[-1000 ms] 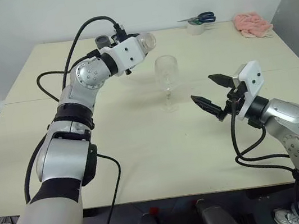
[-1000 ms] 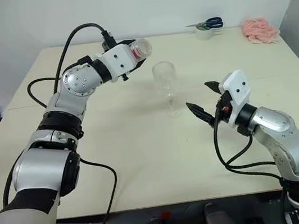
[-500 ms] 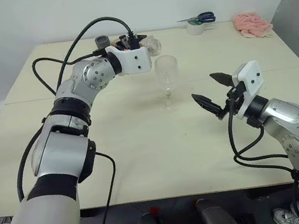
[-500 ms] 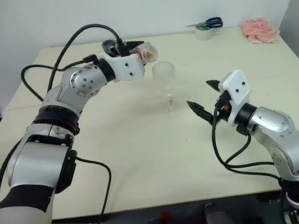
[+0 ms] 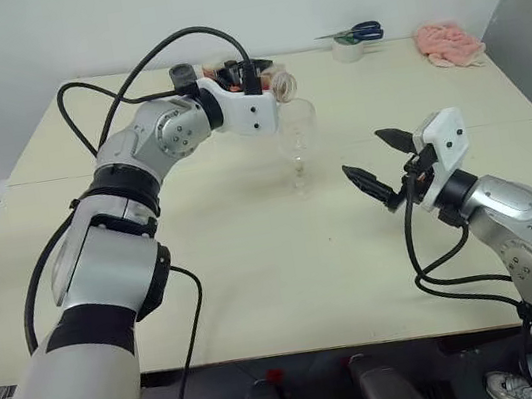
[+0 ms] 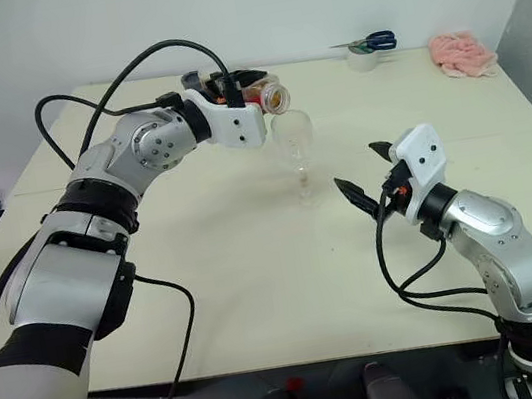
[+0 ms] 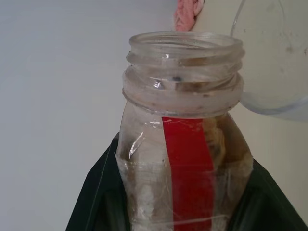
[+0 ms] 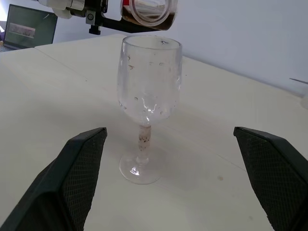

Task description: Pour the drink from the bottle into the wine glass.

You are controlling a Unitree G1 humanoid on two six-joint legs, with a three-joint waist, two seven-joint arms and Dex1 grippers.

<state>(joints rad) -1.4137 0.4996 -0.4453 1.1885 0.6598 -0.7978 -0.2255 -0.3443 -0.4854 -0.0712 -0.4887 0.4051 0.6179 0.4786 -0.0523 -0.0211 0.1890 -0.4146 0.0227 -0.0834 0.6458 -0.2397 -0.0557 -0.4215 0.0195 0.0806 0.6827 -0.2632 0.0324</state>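
The clear plastic bottle [image 7: 185, 144] has ribbed threads at its open mouth and a red strip down its side. The left gripper [image 6: 247, 89] is clamped around it, holding it tipped on its side with the mouth just above the wine glass [image 8: 148, 103] rim. A little brown drink [image 8: 144, 15] sits inside. The glass is smooth and round, standing upright mid-table [image 5: 256, 262]. The right gripper [image 5: 374, 164] waits nearby, fingers spread wide, holding nothing, with bare table around it.
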